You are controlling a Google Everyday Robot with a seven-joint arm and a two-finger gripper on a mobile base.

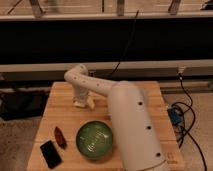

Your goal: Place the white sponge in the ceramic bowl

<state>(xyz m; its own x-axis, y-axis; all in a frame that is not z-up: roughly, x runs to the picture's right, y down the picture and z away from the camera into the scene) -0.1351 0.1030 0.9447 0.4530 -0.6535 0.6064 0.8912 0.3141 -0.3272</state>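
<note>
Whitish-cream soft rectangular sponge (91, 103) right beside claw (80, 103), low over wooden desk (60, 107); claw's grip state: cannot tell. Glossy green round ceramic bowl (95, 140) near claw, camera-side. Probably light, squashy, unbreakable; best pinched gently across narrow sides.

You'll find the bowl (95, 140) on the table (62, 112) near its front edge, with a small oblong item (60, 136) just left of it and a flat device (50, 153) further left at the front corner. Behind the bowl, the gripper (81, 101) sits low over the table's left half, the sponge (90, 103) right beside it.
</note>
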